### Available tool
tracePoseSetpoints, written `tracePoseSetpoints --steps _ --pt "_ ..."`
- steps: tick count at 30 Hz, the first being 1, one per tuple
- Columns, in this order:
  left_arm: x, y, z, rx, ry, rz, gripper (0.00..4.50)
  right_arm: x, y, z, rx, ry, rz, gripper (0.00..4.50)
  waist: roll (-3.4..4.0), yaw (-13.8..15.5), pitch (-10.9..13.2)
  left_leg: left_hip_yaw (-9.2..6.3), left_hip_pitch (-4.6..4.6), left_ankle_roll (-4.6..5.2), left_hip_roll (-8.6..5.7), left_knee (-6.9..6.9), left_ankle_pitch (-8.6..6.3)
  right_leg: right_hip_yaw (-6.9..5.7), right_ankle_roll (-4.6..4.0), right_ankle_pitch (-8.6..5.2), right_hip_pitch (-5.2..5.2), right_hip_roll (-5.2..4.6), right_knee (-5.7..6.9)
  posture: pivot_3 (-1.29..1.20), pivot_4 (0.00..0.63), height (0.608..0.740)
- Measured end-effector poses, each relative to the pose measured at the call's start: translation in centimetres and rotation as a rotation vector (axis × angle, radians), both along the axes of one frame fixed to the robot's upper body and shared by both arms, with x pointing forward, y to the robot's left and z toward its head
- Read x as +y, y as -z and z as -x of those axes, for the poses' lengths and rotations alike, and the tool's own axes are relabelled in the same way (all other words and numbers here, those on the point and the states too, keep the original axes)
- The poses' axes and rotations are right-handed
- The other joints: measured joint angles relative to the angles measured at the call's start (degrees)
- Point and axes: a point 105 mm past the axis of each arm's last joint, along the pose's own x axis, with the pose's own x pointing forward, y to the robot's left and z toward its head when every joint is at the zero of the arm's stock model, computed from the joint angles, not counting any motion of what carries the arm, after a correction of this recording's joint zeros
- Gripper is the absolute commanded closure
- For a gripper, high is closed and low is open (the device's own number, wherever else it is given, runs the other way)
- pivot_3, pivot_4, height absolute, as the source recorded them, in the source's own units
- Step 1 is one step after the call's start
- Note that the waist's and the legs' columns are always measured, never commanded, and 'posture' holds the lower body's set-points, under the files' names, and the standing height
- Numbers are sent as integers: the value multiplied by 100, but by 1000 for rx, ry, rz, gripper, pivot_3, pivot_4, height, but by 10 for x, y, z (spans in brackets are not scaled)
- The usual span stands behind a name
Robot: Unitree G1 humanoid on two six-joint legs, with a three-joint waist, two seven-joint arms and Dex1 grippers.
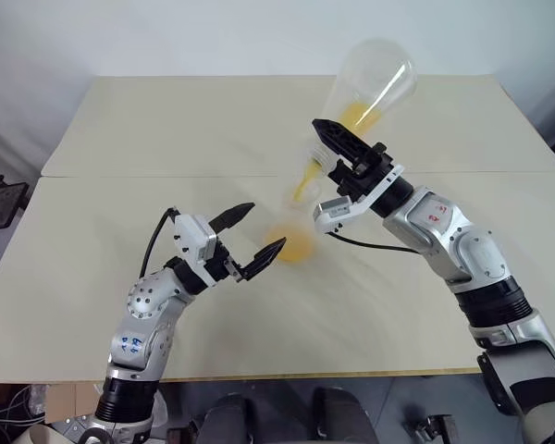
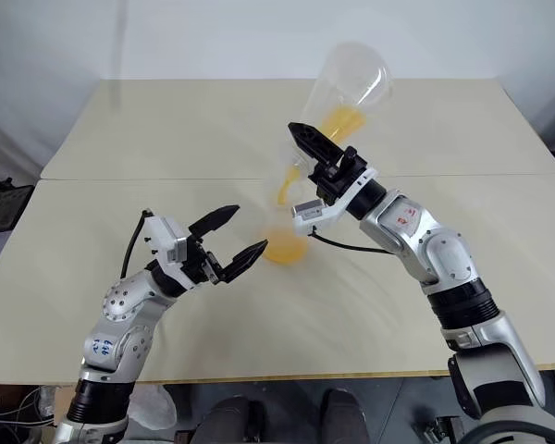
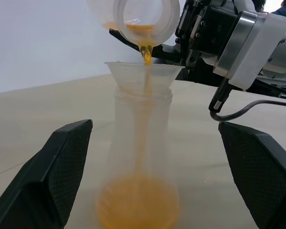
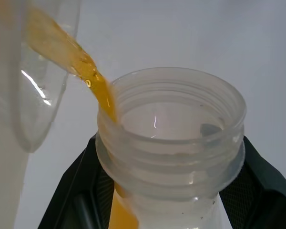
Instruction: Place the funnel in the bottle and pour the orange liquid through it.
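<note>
The clear bottle (image 3: 143,143) stands upright on the table with the clear funnel (image 3: 144,72) seated in its mouth. Orange liquid (image 3: 138,205) pools in its base. My right gripper (image 1: 328,153) is shut on the neck of a large clear conical flask (image 1: 375,83), tilted mouth-down above the funnel. A thin orange stream (image 3: 146,52) falls from the flask mouth (image 4: 171,129) into the funnel. My left gripper (image 1: 266,227) is open just left of the bottle. Its fingers (image 3: 52,176) stand wide apart, short of the bottle, and do not touch it.
Two pale tables (image 1: 166,120) meet at a seam running left to right behind the bottle. A dark object (image 1: 0,203) sits off the table's left edge. A black cable (image 3: 229,112) hangs from my right wrist near the bottle.
</note>
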Motion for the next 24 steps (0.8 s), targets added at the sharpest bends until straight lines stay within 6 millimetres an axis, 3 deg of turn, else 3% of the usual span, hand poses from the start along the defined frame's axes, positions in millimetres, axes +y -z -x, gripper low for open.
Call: tracePoseSetpoints --steps 24 --pt "2 2 6 -2 31 -2 0 -3 0 -2 -12 7 2 2033 0 1 0 -1 0 0 1 0 0 0 0 0 0 0 0 0 150 740"
